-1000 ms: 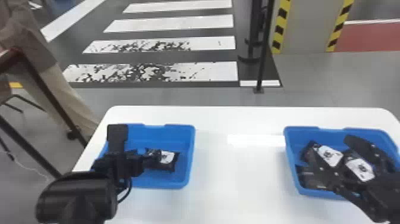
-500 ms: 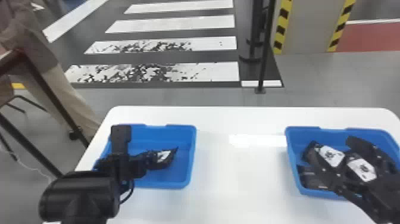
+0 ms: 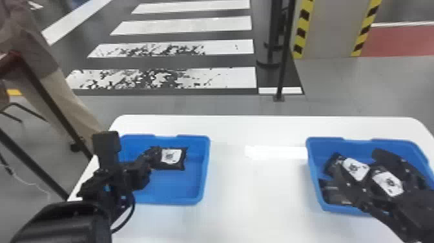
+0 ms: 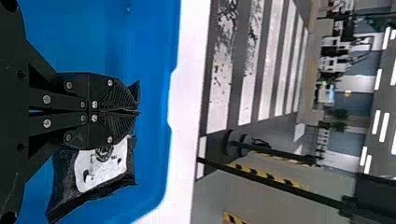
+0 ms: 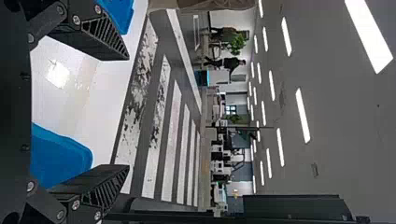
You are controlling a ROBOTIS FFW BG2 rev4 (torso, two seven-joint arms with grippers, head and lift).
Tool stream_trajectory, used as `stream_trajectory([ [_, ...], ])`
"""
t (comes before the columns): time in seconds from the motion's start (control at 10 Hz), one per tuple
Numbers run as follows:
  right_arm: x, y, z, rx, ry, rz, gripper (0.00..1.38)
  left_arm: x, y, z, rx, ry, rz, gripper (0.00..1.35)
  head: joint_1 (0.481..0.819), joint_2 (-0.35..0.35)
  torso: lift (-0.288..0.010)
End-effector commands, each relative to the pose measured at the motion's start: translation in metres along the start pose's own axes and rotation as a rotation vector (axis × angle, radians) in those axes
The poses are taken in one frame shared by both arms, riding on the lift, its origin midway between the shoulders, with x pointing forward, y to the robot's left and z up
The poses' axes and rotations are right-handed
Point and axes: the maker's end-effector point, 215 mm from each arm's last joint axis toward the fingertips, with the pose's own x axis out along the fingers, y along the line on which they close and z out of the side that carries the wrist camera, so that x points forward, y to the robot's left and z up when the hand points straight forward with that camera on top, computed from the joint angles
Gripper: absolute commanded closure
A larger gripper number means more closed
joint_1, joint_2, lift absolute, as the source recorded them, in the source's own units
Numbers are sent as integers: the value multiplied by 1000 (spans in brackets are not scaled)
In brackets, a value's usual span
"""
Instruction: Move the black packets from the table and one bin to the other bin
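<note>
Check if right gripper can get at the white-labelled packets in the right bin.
Likely yes: right gripper is open over the right bin, nothing visible blocking the white-labelled packets.

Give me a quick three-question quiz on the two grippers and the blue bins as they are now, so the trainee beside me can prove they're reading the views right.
1. True or false: the right gripper stands open, its two fingers well apart.
2. Multiple choice: over the left bin, the left gripper is shut on
A) the bin's rim
B) a black packet
C) nothing at all
3. Count: in the head view, how many white labels show on the packets in the right bin?

Key: 1 true; 2 B; 3 two.
</note>
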Motion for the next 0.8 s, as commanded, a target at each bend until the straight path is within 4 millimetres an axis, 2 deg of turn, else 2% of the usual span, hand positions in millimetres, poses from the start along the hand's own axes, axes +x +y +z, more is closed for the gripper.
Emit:
stream_trajectory([
  [0.0, -1, 0, 3, 3, -5, -1, 208, -32, -20, 31, -37, -95, -45, 1208, 695, 108, -110],
  [0.1, 1, 1, 10, 13, -21, 4, 208, -51, -43, 43, -101, -145, -102, 1208, 695, 99, -110],
  [0.3, 6, 8, 33, 40, -61, 27, 208, -73, -106, 51, -327, -218, -295, 1208, 695, 70, -110],
  [0.4, 11, 18, 45, 59, -83, 64, 208, -85, -144, 61, -411, -248, -401, 1208, 695, 33, -110],
  [0.5, 20, 37, 62, 90, -109, 123, 208, -96, -178, 71, -492, -270, -495, 1208, 695, -1, -110],
  [0.7, 38, 75, 90, 164, -164, 230, 208, -104, -213, 80, -550, -270, -583, 1208, 695, -33, -110],
])
